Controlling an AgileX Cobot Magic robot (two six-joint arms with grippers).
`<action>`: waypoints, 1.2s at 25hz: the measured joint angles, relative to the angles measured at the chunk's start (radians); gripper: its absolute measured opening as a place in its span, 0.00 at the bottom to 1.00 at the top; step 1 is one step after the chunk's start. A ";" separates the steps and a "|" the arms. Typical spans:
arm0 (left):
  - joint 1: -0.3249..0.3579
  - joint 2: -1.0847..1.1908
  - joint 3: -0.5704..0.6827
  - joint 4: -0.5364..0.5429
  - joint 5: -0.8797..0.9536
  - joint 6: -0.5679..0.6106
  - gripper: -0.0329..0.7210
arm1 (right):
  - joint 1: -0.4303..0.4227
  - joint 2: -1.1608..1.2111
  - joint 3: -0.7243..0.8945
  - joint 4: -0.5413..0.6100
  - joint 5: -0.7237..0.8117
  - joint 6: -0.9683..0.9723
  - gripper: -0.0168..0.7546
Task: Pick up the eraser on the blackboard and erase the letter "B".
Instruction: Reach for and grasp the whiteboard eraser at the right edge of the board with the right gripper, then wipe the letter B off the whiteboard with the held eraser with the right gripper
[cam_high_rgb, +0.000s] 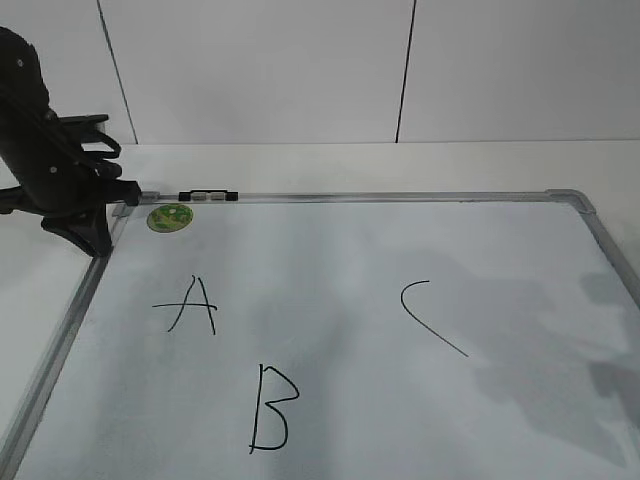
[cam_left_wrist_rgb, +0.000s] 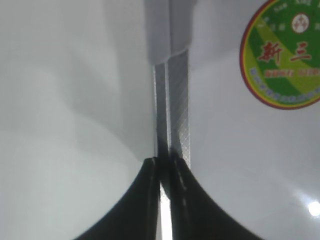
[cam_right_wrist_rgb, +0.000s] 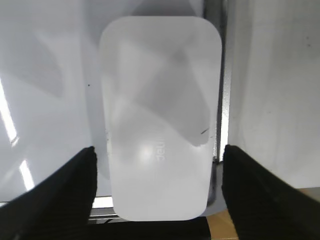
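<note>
- I see the blackboard (cam_high_rgb: 400, 300) flat on the surface, the letter "B" (cam_high_rgb: 272, 408) near its front edge.
- My right end effector (cam_right_wrist_rgb: 159, 172) stands spread apart astride the eraser (cam_right_wrist_rgb: 160, 117).
- My left end effector (cam_left_wrist_rgb: 165, 172) sits pressed together over the frame (cam_left_wrist_rgb: 172, 105).

- The left arm (cam_high_rgb: 45, 150) leans in from the far left, its dark wrist angled downward.
- The left hand (cam_left_wrist_rgb: 165, 167) has its two fingers pressed almost together, only a sliver of gap between them.
- The right hand (cam_right_wrist_rgb: 159, 185) hangs with its fingers (cam_right_wrist_rgb: 65, 195) spread wide apart.
</note>
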 joint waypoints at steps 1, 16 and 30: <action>0.000 0.000 0.000 0.000 0.000 0.000 0.07 | 0.000 0.007 0.000 -0.005 -0.001 0.002 0.80; 0.000 0.000 0.000 0.000 0.000 0.000 0.07 | 0.000 0.112 -0.002 -0.013 -0.030 0.019 0.79; 0.000 0.000 0.000 0.002 0.000 0.000 0.07 | 0.000 0.204 -0.002 -0.016 -0.062 0.021 0.79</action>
